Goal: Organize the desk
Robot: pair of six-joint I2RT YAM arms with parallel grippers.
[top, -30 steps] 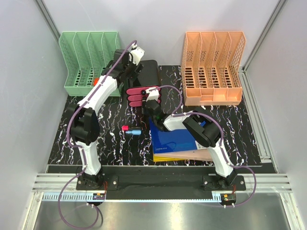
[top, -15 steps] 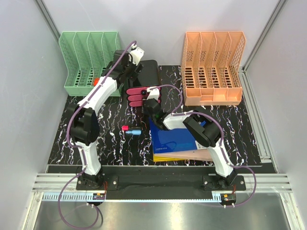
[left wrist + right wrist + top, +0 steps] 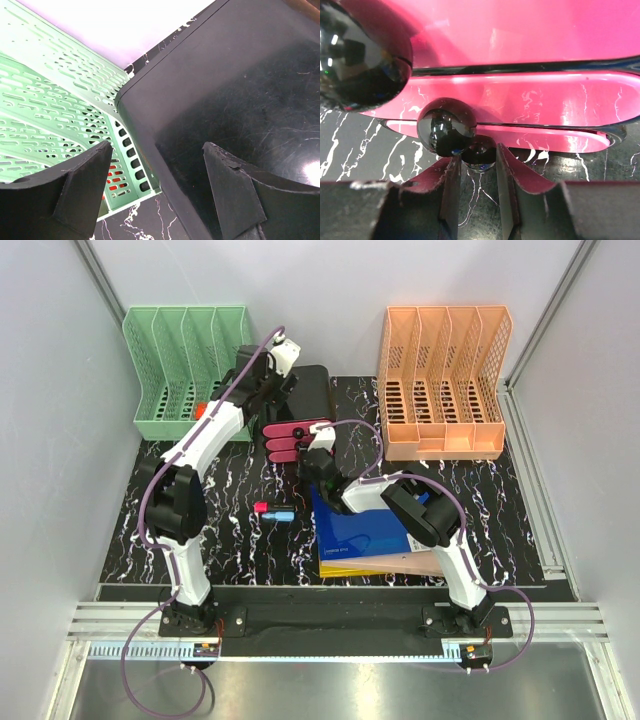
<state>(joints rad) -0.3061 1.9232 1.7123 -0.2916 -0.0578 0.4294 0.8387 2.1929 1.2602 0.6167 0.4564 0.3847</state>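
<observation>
Marble-veined black desk point(image 3: 230, 540), slotted green rack point(image 3: 150, 350)

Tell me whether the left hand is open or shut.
Open: the left hand has fingers spread wide apart above the black box.

on the black marble-veined desk point(image 3: 200, 530), a green slotted plastic file rack point(image 3: 165, 370) stands far left and an orange slotted plastic file rack point(image 3: 445, 370) far right. between them sits a black rectangular box point(image 3: 318, 390) with pink tiered plastic drawers in its near side. a stack of blue and yellow books point(image 3: 365, 535) lies nearer, right of centre, with two small markers, one red and black, one blue, to its left.
</observation>
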